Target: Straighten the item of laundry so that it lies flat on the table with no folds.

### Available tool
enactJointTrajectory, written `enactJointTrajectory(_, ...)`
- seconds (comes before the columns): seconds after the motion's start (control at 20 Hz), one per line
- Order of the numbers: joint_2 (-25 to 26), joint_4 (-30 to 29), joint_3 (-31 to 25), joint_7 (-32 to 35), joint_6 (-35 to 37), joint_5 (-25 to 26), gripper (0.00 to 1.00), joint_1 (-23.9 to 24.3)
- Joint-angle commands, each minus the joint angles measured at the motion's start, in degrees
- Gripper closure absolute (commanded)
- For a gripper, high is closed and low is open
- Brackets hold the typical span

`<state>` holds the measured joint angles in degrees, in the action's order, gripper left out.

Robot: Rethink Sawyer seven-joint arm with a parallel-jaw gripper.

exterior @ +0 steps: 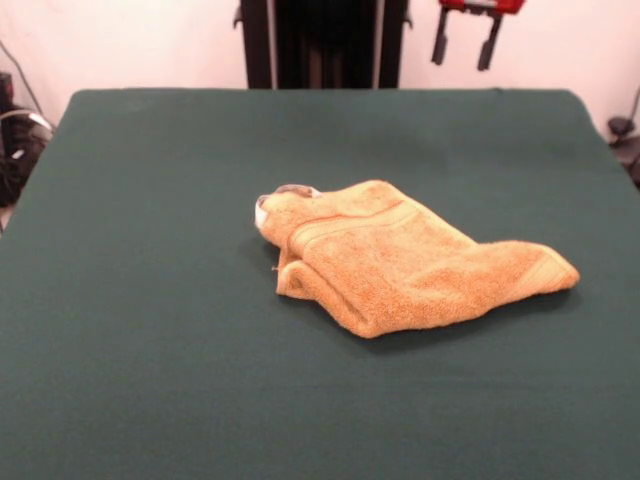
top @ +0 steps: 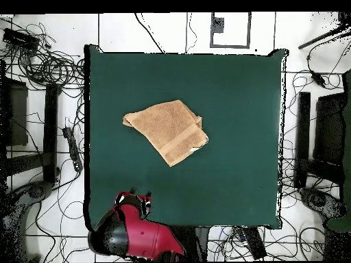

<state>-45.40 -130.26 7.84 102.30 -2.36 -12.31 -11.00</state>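
Towel point(exterior: 400, 262) is lying folded near the middle of the green worktop point(exterior: 150, 350), not flat. One layer is doubling over another, with a thick rolled fold along the front edge. Woven band is showing across the top layer. A bit of white is peeking out at the towel's far-left corner. In the overhead view the towel point(top: 166, 130) is sitting slightly off centre, skewed relative to the worktop point(top: 240, 171) edges. Claw point(exterior: 465, 40) is hanging at the top edge of the front view, off the cloth and well apart from the towel. Its two dark fingers are sitting spread with a clear gap, holding nothing. Red arm point(top: 140, 229) is parking at the worktop's edge by the base.
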Motion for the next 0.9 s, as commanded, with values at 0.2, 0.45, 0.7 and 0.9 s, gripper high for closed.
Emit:
enactJointTrajectory(0.2,1.3,4.2,-13.5,3.6,4.2,7.0,0.00,7.8)
enactJointTrajectory(0.45,2.8,7.2,-14.9,2.8,6.3,9.2,0.00,10.7)
enactJointTrajectory(0.7,4.0,11.8,-15.1,1.3,10.3,10.4,0.00,12.5)
enactJointTrajectory(0.9,4.7,14.1,-14.8,1.0,12.1,11.9,0.00,13.1)
